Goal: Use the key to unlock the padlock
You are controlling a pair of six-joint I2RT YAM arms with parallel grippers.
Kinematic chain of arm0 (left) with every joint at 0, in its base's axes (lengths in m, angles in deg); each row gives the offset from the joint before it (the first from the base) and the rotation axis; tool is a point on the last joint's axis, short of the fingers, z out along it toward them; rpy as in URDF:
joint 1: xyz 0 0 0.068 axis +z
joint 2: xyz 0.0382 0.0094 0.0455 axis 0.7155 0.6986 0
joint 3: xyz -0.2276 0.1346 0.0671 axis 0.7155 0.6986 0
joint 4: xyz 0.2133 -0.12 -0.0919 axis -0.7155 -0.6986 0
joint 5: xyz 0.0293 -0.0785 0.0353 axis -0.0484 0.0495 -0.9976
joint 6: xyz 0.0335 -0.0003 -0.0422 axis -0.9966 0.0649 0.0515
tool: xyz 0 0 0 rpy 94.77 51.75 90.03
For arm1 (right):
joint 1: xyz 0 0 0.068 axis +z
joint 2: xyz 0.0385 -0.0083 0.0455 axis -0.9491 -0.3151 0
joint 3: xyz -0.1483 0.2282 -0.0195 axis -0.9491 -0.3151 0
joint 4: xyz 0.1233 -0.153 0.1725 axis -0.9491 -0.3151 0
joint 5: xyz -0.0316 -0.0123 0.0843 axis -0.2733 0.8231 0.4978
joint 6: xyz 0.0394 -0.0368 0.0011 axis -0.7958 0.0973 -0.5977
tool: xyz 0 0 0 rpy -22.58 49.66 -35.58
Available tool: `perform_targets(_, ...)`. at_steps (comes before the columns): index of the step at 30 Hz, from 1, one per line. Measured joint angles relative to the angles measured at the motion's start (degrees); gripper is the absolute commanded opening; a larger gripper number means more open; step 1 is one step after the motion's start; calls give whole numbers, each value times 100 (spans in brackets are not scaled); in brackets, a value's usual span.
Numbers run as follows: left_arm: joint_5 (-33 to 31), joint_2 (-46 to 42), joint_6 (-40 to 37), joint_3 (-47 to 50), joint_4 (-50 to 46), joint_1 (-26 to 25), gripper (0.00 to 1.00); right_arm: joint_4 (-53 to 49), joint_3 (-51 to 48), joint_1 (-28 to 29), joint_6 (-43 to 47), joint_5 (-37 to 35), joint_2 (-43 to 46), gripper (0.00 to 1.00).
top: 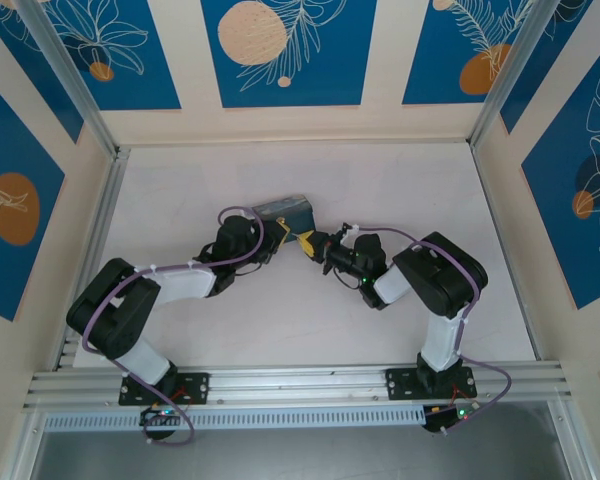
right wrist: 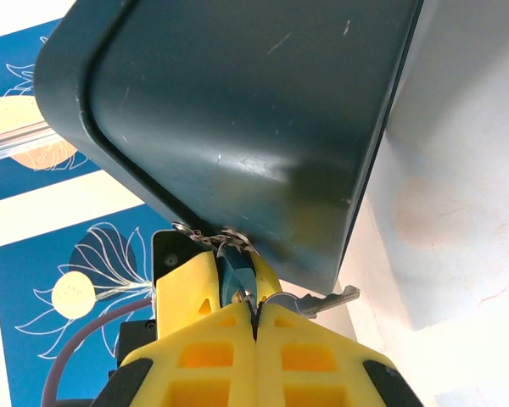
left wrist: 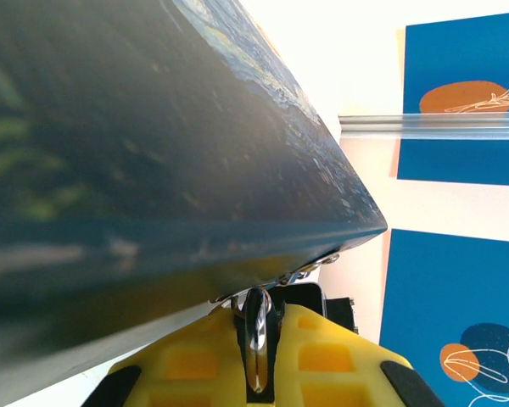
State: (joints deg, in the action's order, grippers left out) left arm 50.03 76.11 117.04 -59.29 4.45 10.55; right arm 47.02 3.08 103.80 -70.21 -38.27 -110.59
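The tiny teal-bodied padlock (right wrist: 235, 278), with its thin silvery shackle, hangs at the dark-blue painted box's (top: 285, 211) lower edge, pinched in the narrow left end effector (left wrist: 256, 326). The right end effector (right wrist: 255, 309), closed tight, grips the thin grey key (right wrist: 322, 302) just beside it.

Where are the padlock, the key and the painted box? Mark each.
padlock (right wrist: 235, 275): right wrist view, on its teal body.
key (right wrist: 329, 300): right wrist view, on its toothed blade.
painted box (right wrist: 237, 119): right wrist view, on its dark side.
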Motion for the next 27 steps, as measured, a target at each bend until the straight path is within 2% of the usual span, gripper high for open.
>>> perform_targets(27,-133,11,42,0,-50,-7,0,109,258,20,-98,83,-354,0)
